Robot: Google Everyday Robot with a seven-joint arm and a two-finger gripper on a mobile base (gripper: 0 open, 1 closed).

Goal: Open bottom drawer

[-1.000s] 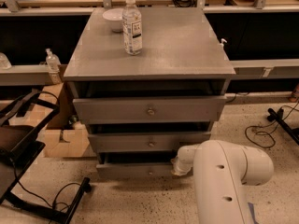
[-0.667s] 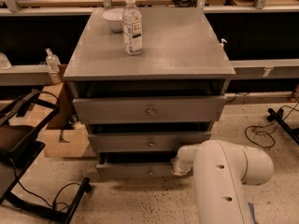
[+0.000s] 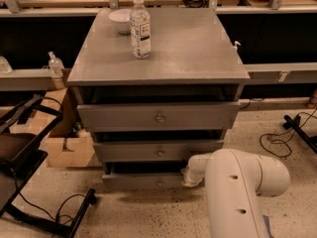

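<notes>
At the base of the grey wooden cabinet [image 3: 198,48], the slim grey wooden bottom drawer [image 3: 138,181] is found slightly pulled out. The white end effector [image 3: 190,176] is placed at its right end; its opening cannot be told.

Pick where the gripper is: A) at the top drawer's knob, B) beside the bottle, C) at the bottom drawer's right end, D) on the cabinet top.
C: the gripper is low at the right end of the bottom drawer, right of its knob and far below the bottle.
</notes>
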